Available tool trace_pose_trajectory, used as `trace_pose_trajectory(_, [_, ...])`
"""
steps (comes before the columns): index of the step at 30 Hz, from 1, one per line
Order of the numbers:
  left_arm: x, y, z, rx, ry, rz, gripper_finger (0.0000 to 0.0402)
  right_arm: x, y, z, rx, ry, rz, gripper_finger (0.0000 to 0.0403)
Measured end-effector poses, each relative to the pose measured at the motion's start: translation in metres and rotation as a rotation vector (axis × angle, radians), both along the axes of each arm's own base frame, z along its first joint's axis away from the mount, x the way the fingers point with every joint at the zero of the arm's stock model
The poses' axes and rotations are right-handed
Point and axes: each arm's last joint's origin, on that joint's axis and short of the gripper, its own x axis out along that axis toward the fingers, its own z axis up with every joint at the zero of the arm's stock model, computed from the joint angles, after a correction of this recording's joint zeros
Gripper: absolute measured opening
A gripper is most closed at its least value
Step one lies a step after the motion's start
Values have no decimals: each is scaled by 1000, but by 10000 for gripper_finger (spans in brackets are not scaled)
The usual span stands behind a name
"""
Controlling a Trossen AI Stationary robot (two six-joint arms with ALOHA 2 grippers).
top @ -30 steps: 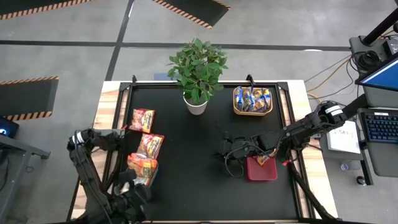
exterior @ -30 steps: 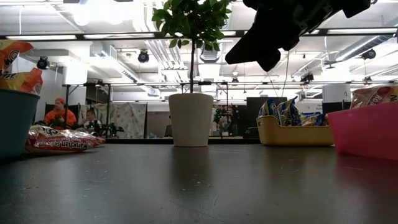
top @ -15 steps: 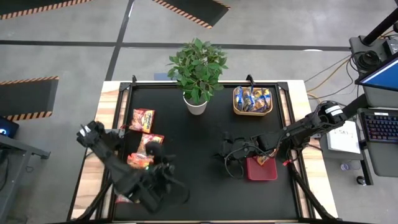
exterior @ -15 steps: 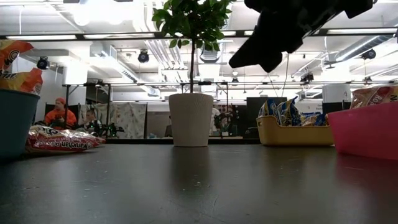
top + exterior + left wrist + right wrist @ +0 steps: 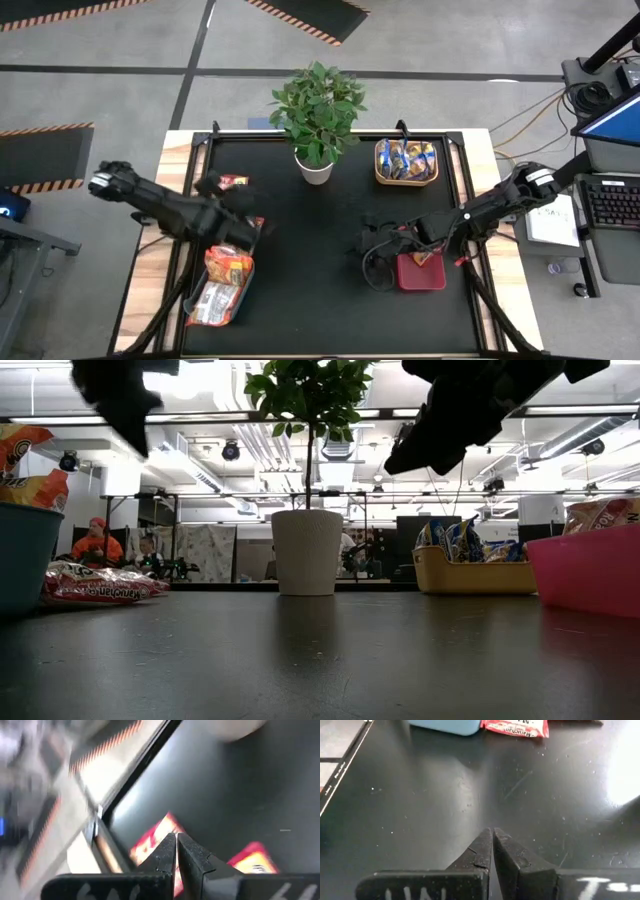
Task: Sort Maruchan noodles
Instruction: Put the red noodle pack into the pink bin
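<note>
Black table (image 5: 320, 290): left tool (image 5: 245, 232), fingers together and empty, should open before descending, probably onto red packet (image 5: 232, 181); right tool (image 5: 372, 246) likewise closed.

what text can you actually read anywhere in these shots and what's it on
"Maruchan": on the red packet lying on the table, low view.
"UN": white marking on the body of the right gripper, right wrist view; the marking beside it is cut off.
Too blurred to read: the print on the packets in the yellow basket, and the white marks on the left gripper.
</note>
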Motion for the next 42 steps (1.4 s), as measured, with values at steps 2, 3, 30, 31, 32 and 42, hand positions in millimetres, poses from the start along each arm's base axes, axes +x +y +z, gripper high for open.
trace_pose_trajectory(2, [-6,21,-9,-42,-1,140,0,-1,0,2,-2,-8,3,9])
trace_pose_trajectory(3, [-10,31,-14,-61,9,199,0,-1,0,3,-5,-14,6,9])
trace_pose_trajectory(30, [-12,135,-137,-324,72,602,0,-7,-3,-1,-34,3,18,9])
trace_pose_trajectory(31, [-10,135,-141,-331,68,601,0,-7,-3,-1,-35,4,18,9])
trace_pose_trajectory(32, [-8,135,-145,-342,59,595,0,-7,-3,-1,-34,3,18,9])
trace_pose_trajectory(42, [54,81,-110,-547,-31,170,0,-5,-8,-1,-35,-4,1,9])
